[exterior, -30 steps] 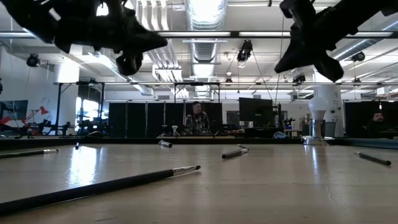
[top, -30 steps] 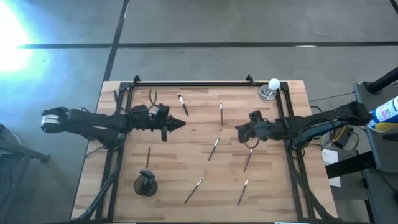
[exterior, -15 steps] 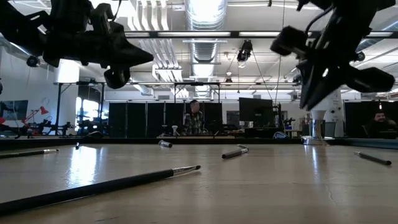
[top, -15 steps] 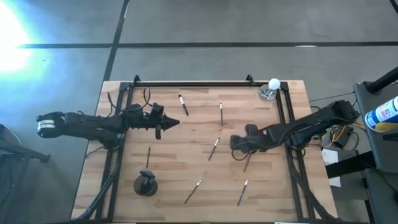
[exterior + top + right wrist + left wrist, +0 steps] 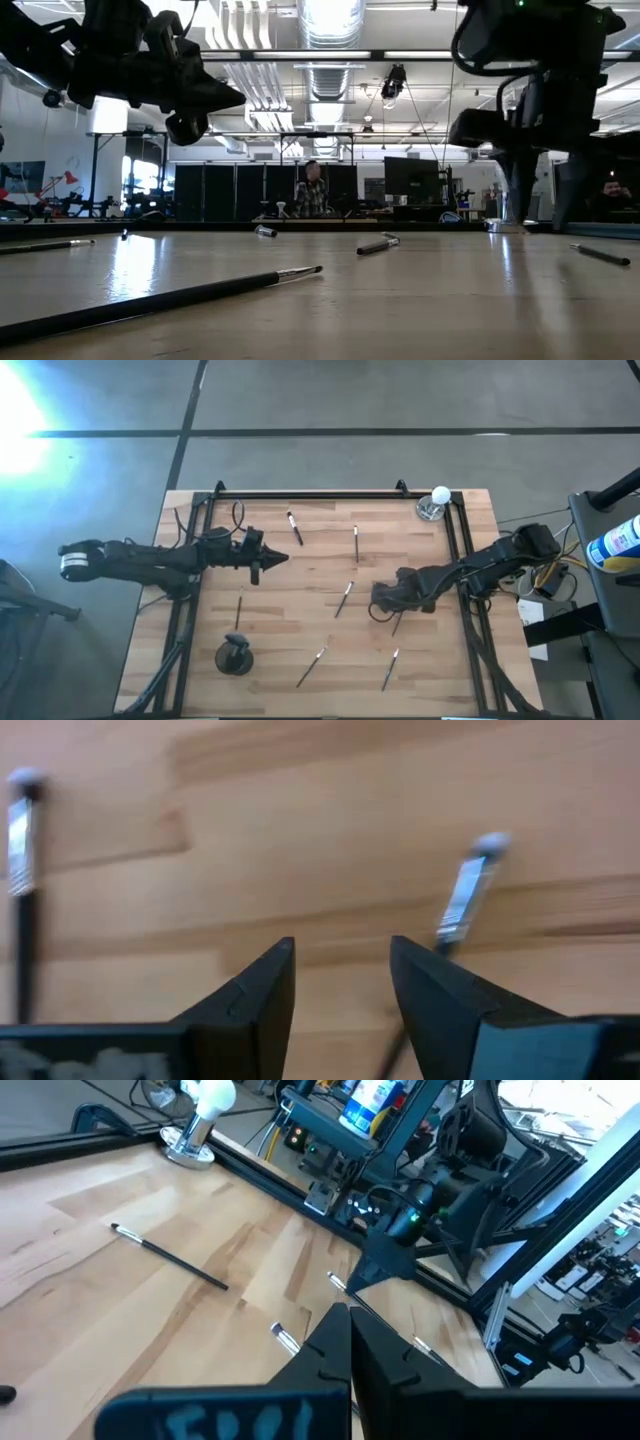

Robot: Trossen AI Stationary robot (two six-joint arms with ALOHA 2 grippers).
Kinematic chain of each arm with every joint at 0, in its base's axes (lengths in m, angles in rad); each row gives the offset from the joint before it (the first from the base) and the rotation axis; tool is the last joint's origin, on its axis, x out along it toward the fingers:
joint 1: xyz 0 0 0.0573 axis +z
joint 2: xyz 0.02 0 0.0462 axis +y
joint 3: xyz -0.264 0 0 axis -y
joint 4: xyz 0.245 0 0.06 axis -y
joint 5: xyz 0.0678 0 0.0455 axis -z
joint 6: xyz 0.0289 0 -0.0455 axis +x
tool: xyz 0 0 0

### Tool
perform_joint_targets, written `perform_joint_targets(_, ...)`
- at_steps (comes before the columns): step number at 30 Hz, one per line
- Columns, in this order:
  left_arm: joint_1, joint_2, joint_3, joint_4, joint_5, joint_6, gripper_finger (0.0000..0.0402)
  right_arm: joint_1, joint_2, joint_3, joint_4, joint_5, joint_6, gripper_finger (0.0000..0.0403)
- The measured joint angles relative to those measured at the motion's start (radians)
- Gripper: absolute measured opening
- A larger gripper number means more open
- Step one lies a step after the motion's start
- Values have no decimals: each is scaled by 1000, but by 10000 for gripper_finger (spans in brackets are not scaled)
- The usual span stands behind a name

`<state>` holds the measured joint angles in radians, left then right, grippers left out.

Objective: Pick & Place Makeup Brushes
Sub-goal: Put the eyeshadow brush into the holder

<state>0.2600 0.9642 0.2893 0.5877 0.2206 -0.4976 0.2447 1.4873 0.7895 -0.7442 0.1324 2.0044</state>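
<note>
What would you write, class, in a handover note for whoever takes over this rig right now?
Left gripper: shut, empty, hovering over the table.
Right gripper: open, low over the wood, one brush just beside its fingers, not gripped.
Other brushes: scattered loose across the table.
Done: nothing visibly placed; cup contents unclear.
Left: grip that brush, then the rest.

We find no text, label, brand, number or sign that can be read in any of the views. The blue-and-white bottle (image 5: 621,543) at the right edge of the high view carries a printed label, but its marks are too small for us to make out. The blurred blue marks on the dark block (image 5: 232,1418) at the bottom of the left wrist view cannot be read either.
</note>
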Motion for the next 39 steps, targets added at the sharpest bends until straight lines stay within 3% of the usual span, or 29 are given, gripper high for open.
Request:
perform_joint_targets(6, 0, 0, 0, -2, 11, 0, 0, 0, -38, -1, -174, 1, 61, 153)
perform_joint_targets(31, 5, 0, 0, -6, 15, -1, 0, -7, 63, -71, -35, 37, 86, 87)
perform_joint_targets(39, 5, 0, 0, -6, 15, -34, 0, -6, 63, -81, -23, 87, 64, 48)
